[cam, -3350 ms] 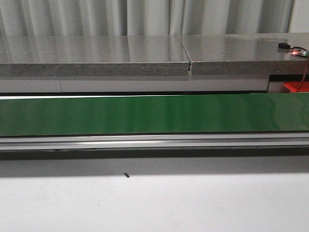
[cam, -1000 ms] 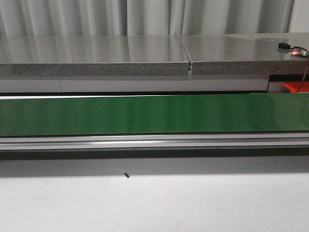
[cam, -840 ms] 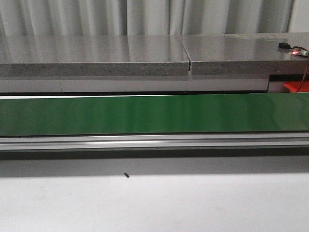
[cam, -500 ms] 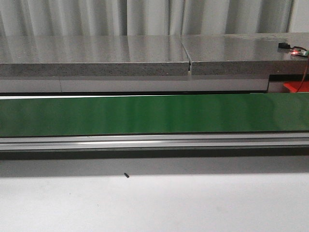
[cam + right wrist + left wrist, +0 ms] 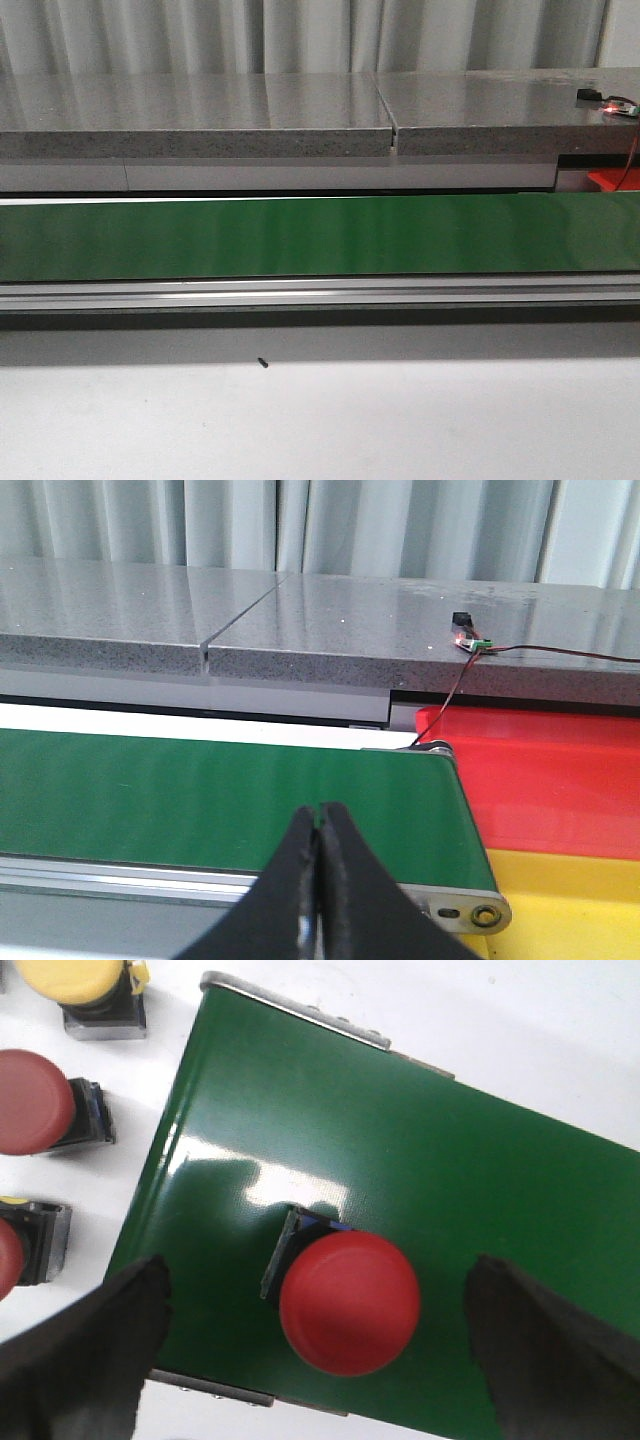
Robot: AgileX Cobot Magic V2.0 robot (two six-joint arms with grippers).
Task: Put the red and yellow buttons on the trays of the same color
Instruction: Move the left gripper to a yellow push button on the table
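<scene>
Nothing has moved in your front view since the earlier frames: the green belt (image 5: 320, 236) runs bare across the scene, with the grey stone counter (image 5: 200, 115) behind it and a small dark speck (image 5: 262, 363) on the white table (image 5: 320, 430) in front.

Containers: at the belt's right end your right wrist view shows a red tray (image 5: 540, 780) and, nearer, a yellow tray (image 5: 570, 900). Nothing shows in the visible parts of either.

Materials: the belt is glossy and smooth, edged by a metal rail (image 5: 120, 880). The buttons have domed, mushroom-shaped caps on squarish dark bases.

Task items: one red button (image 5: 348, 1302) sits on the belt near its left end. Off the belt, on the white surface, you have a yellow button (image 5: 85, 985), a second red button (image 5: 40, 1102) and a third one (image 5: 25, 1250) cut off by the frame edge.

Pincers: your left gripper (image 5: 315, 1360) is spread wide, its fingers either side of the red button on the belt, clear of it. Your right gripper (image 5: 320, 880) is pressed together, holding nothing.
</scene>
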